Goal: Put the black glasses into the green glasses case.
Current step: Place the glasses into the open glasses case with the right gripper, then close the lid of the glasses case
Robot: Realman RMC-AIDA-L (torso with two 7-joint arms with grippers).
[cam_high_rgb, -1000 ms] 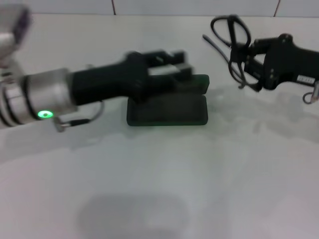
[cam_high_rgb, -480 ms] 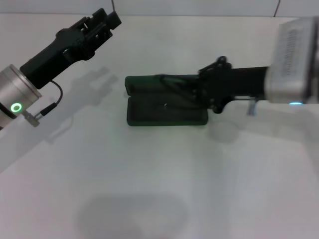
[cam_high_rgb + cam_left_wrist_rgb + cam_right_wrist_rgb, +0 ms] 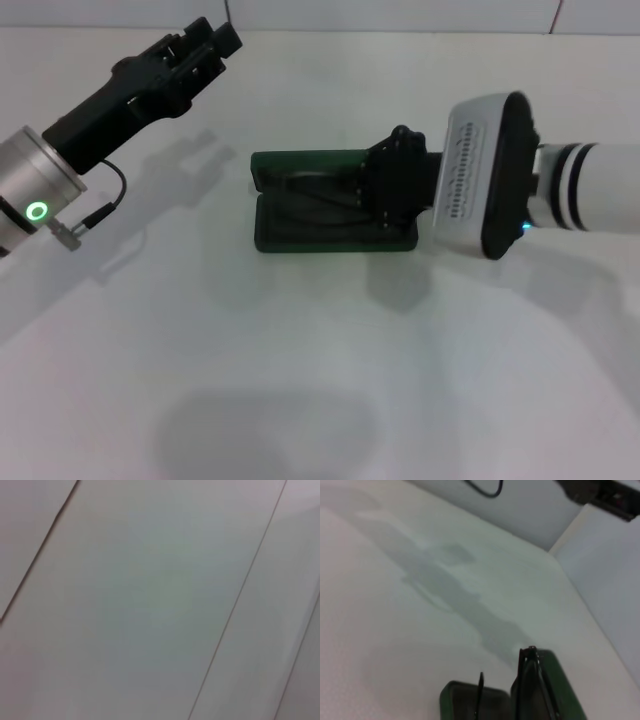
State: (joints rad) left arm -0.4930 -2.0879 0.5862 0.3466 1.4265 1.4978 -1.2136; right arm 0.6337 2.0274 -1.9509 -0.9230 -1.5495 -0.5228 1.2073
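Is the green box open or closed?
Open. The green glasses case lies on the table with its lid folded back, dark lining showing, and the right gripper reaching into it.

Even, diffuse light from overhead fills all 3 views, bright without harsh glare. In the head view the matte white tabletop [image 3: 300, 380] carries soft grey shadows: 1 below the raised black left gripper [image 3: 200, 45] toward 6 o'clock, 1 under the right arm, and a broad faint patch at 6 o'clock. The left wrist view is pale and soft, crossed by thin dark diagonal lines. The right wrist view shows a long blurred shadow streak; the dark green hinged glasses case [image 3: 555, 690] at 6 o'clock is out of focus.
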